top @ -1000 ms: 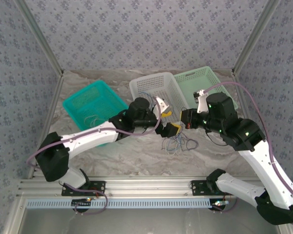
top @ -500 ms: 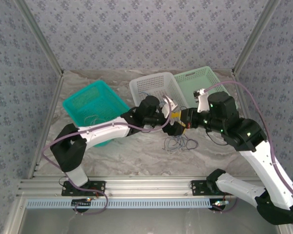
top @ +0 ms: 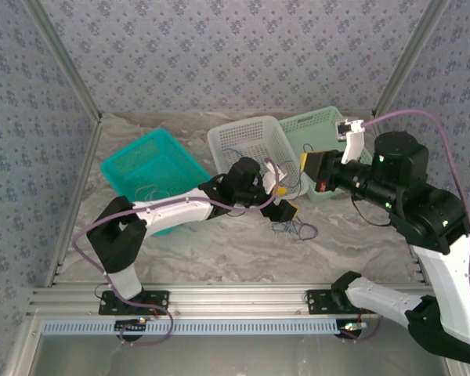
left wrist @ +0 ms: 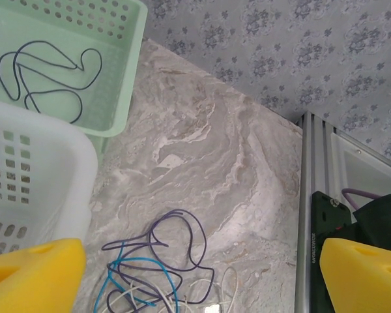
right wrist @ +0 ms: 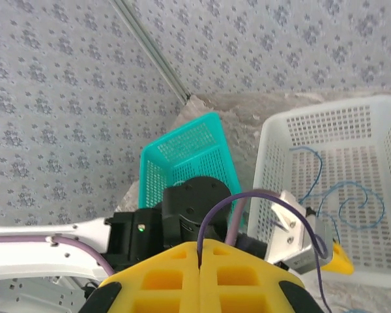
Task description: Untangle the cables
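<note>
The cables [top: 294, 229] lie as a small tangle on the marbled table. In the left wrist view it shows a dark purple loop [left wrist: 204, 242], a blue strand [left wrist: 152, 260] and a pale one [left wrist: 235, 280]. My left gripper [top: 280, 202] hovers well above the tangle, open; its yellow fingertips [left wrist: 32, 274] stand wide apart on either side of the wires [left wrist: 199, 287]. My right gripper [top: 313, 168] is raised in front of the green basket. It [right wrist: 200, 251] is shut, with a thin dark purple cable [right wrist: 202, 228] pinched in the seam between its pads.
Three baskets stand at the back: teal [top: 145, 168], white [top: 247, 141], green [top: 329, 129]. The green one [left wrist: 117, 65] holds a dark cable [left wrist: 45, 75], and the white one [right wrist: 274, 150] holds a blue cable [right wrist: 352, 202]. An aluminium rail [left wrist: 311, 215] borders the table.
My right gripper has lifted straight up, away from the tangle. The left gripper has reached further right, over the tangle, which has shifted slightly.
</note>
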Robot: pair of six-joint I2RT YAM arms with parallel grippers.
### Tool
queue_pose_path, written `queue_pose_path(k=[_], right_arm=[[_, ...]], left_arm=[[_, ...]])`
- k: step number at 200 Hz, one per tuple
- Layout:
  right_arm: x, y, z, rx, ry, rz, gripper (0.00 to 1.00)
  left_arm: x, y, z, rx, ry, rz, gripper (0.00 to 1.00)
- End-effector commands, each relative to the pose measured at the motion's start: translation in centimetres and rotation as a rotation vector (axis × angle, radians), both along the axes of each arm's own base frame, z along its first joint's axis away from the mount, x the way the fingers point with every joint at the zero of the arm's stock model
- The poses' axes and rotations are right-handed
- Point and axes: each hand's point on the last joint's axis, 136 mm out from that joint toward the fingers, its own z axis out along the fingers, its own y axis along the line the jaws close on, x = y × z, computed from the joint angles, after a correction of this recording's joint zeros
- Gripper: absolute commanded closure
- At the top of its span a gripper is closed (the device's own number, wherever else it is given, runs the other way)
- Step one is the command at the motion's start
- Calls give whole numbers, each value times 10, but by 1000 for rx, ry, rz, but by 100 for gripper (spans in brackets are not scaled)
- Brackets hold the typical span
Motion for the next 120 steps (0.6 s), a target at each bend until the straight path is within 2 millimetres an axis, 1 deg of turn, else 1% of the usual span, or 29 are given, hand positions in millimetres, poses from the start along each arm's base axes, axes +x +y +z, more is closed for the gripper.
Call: queue_pose_path(k=[1,37,79,101,120], right_arm=[[-4,-8,29,5,-84,-11,100],[-4,-11,68,54,-172,-21,100],[-10,-16,117,123,-289,-27,100],[-15,-14,135,167,-321,-10,100],[-16,-11,144,197,-328,8,100]], left_arm=[[-3,2,-23,52,33,6,7],[-4,4,-35,74,47,15,8],[-3,4,-40,77,50,21,9],[-3,3,-40,74,52,21,10],[-3,1,-42,74,57,22,11]])
